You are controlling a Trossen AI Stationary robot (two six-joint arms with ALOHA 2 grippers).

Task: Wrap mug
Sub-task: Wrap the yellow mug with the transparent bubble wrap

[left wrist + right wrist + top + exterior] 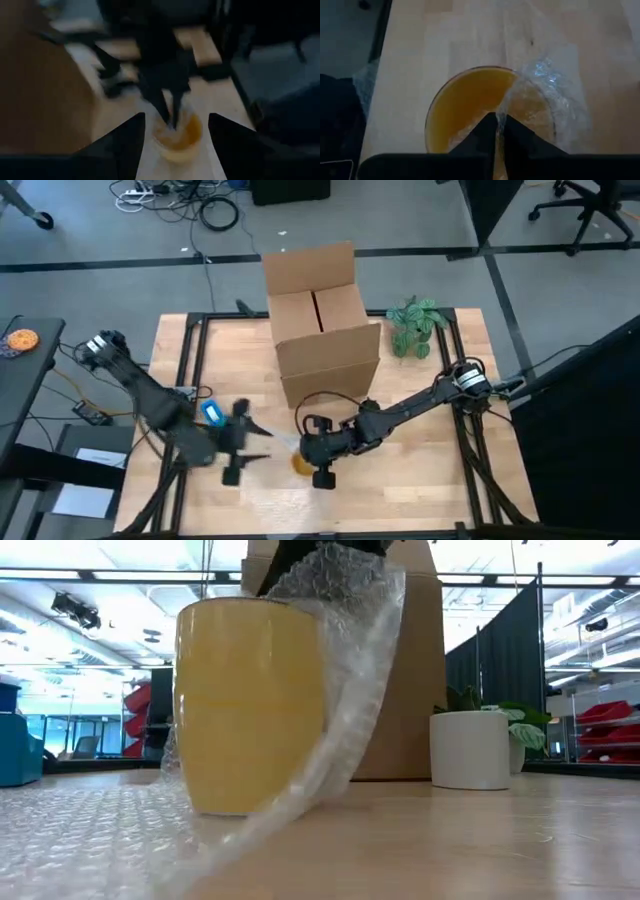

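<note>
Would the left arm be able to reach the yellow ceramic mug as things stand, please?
Probably yes: the left gripper is open beside the yellow ceramic mug, bubble wrap on the table between them; the right gripper pinches the clear bubble wrap above it.

Your left wrist view is dim and smeared with blur; overhead ceiling lights [120, 602] brighten the low view evenly.

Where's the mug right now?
High view: the yellow mug stands near the table's front centre, under the right gripper, before the cardboard box.
</note>
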